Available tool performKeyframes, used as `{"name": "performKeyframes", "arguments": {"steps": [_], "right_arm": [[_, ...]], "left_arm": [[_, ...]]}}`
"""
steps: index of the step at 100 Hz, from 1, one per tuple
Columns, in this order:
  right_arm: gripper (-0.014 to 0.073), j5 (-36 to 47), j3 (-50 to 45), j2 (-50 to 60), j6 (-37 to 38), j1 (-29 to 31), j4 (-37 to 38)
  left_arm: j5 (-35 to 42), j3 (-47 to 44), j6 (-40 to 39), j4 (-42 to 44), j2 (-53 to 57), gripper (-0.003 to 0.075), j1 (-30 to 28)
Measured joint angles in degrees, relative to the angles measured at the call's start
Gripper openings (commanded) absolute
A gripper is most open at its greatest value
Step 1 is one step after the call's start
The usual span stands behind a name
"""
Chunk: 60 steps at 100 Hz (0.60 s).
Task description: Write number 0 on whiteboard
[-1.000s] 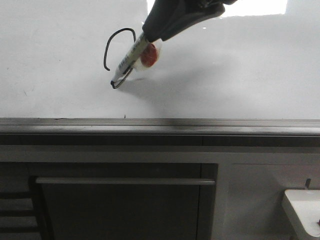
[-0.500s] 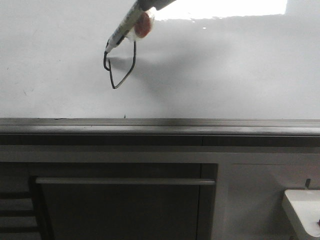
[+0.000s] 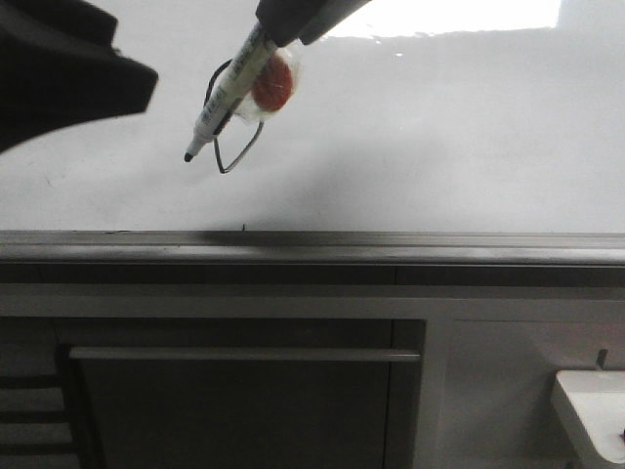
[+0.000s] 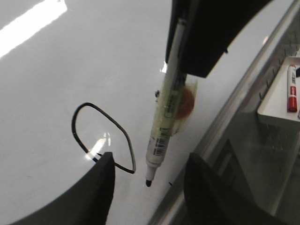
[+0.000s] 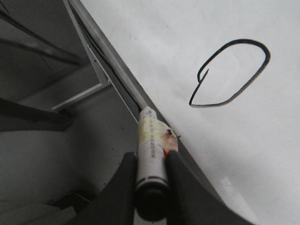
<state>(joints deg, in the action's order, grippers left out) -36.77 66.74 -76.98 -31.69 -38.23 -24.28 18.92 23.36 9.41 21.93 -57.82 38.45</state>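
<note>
The number 0 (image 3: 246, 149), a thin black loop with a pointed bottom, is on the glossy whiteboard (image 3: 439, 127). My right gripper (image 3: 280, 37) reaches in from the top and is shut on a white marker (image 3: 227, 98) that has an orange-red blob on its side. The marker crosses in front of the loop, its black tip down and left of it. The right wrist view shows the marker (image 5: 151, 145) clamped between the fingers and the loop (image 5: 211, 106) beyond. My left gripper (image 4: 150, 187) is open and empty, with the loop (image 4: 130, 145) and marker (image 4: 164, 122) before it.
A grey metal ledge (image 3: 391, 239) runs along the board's lower edge. Below it is a dark cabinet with a bar handle (image 3: 244, 354). A white tray (image 4: 274, 105) holds a red marker (image 4: 291, 89). My left arm (image 3: 59, 78) fills the upper left of the front view.
The marker went from the loop's bottom up to its left side, closing the line, then came away toward the camera. My left arm has entered at the upper left.
</note>
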Motion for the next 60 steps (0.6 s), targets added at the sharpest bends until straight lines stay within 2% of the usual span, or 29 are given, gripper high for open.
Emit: {"name": "performKeyframes", "arguments": {"steps": [26, 40, 49, 60], "right_arm": [[-0.0046, -0.9, 0.0, 2.1, 0.0, -2.0, 0.0], [-0.0046, -2.3, 0.0, 2.4, 0.0, -2.3, 0.0], [-0.0046, -2.7, 0.0, 2.4, -0.1, -2.3, 0.0], [-0.0044, -2.9, 0.0, 2.5, -0.2, -2.3, 0.0]], "left_arm": [[6.6, 1.8, 0.0, 2.4, -9.2, 0.0320, 0.1], [6.9, 3.7, 0.0, 2.5, -11.7, 0.0276, 0.1], [6.9, 4.0, 0.0, 2.5, -12.7, 0.0192, 0.1], [6.0, 4.0, 0.0, 3.6, -13.2, -0.0011, 0.1]]}}
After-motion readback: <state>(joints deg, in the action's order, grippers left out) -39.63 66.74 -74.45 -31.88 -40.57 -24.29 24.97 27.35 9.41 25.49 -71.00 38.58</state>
